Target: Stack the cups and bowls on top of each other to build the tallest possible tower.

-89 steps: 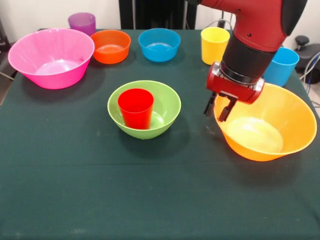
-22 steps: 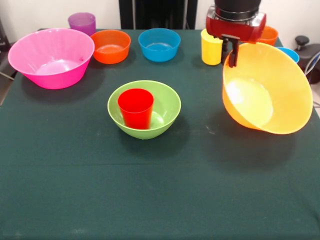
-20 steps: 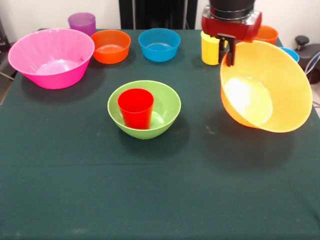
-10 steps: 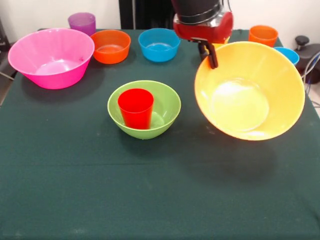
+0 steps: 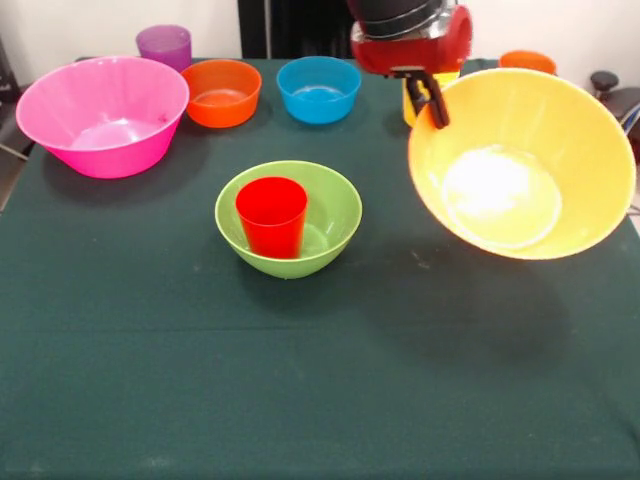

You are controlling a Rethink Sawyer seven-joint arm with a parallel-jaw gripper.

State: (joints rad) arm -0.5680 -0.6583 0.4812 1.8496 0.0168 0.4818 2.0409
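Note:
My gripper [image 5: 432, 103] is shut on the rim of the large yellow-orange bowl [image 5: 520, 165] and holds it in the air at the right, tilted with its opening toward the camera. A red cup [image 5: 271, 215] stands upright inside the lime green bowl [image 5: 335, 205] at the table's middle, left of the held bowl. The large pink bowl [image 5: 100, 115], small orange bowl [image 5: 221, 92] and small blue bowl [image 5: 318, 88] sit along the far side. The purple cup [image 5: 164, 45] stands at the far left. The yellow cup [image 5: 412, 100] and orange cup [image 5: 526, 62] are partly hidden. The light blue cup is hidden.
The green cloth-covered table [image 5: 200, 380] spreads toward the camera. The robot's red wrist [image 5: 410, 40] hangs over the far right part of the table.
The gripper took hold of the yellow-orange bowl's rim and lifted it off the table; over the last half second it rose a little and shifted slightly right.

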